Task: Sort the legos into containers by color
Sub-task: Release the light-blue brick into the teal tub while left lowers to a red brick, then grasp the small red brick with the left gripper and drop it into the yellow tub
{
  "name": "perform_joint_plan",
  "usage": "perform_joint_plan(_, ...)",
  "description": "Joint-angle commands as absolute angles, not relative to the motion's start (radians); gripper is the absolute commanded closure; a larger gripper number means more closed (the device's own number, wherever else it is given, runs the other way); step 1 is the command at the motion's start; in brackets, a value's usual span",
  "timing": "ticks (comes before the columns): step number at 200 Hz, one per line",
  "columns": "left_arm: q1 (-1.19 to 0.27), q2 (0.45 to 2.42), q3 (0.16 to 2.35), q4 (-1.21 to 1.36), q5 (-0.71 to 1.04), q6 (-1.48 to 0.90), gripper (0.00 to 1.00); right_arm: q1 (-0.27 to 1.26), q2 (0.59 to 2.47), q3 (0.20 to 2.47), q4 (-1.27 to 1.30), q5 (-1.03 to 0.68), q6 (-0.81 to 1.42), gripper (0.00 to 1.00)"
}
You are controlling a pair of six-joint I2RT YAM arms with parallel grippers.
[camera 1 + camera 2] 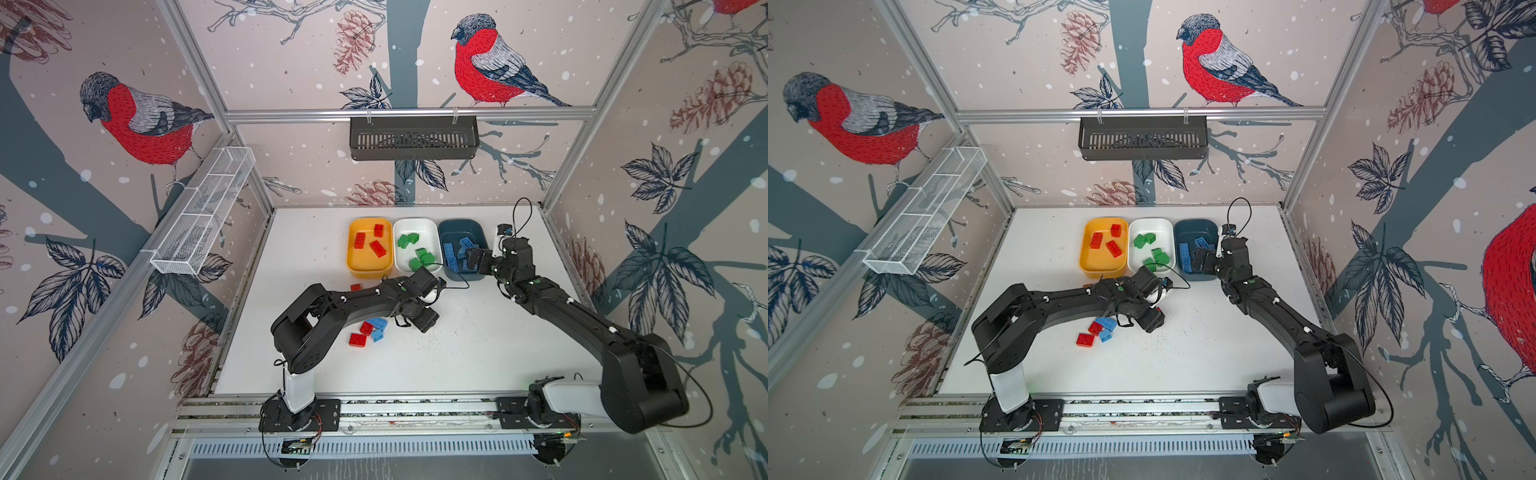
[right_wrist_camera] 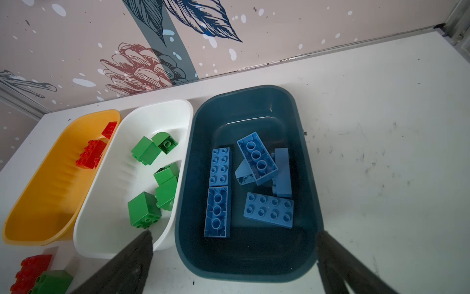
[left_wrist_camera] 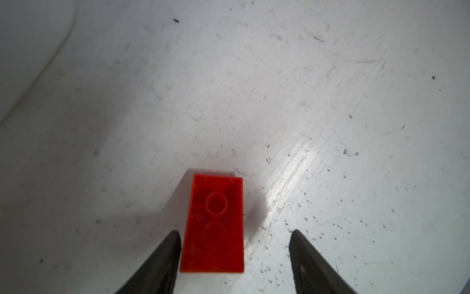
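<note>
Legos by colour, one red brick in hand for now: flat on the white table, on the near side of the row of tubs, ring-marked face up, no studs showing. Left gripper astride it, jaws apart: one finger touching a long side, the other finger off the opposite side with a clear gap. Close across the short width, gently, bringing the free finger to the brick without shoving it sideways. Keep the tips low against the table for a full hold on the smooth sides. Lift straight up only after a firm two-sided pinch. Carry far and left to the yellow-orange tub, home of three red bricks, and let go low over a bare patch. Steer clear of the white tub with the green ones, immediately right of it. Right gripper spread wide, holding nothing, over the near end of the dark teal tub with its light blue bricks; give it room. Left to sort, near and left: two red, two light blue, another red just near of the yellow-orange tub.
</note>
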State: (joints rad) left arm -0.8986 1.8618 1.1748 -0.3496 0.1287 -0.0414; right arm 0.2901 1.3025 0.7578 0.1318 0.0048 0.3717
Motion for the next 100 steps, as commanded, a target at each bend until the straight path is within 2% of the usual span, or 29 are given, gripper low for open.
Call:
perform_joint_plan(1, -0.9, 1.875, 1.182, -0.347, 0.112, -0.027, 0.41, 0.291, 1.263, 0.744, 0.158, 0.027, 0.411, 0.0)
perform_joint_plan(56, -0.9, 1.886, 1.171, -0.307, 0.073, -0.042, 0.63, 0.29, 1.17, 0.674, 0.201, 0.107, 0.483, 0.0)
perform_joint_plan(100, -0.89, 1.843, 1.134, -0.255, 0.06, -0.056, 0.71, 0.281, 1.142, 0.653, 0.194, 0.031, 0.497, 0.01)
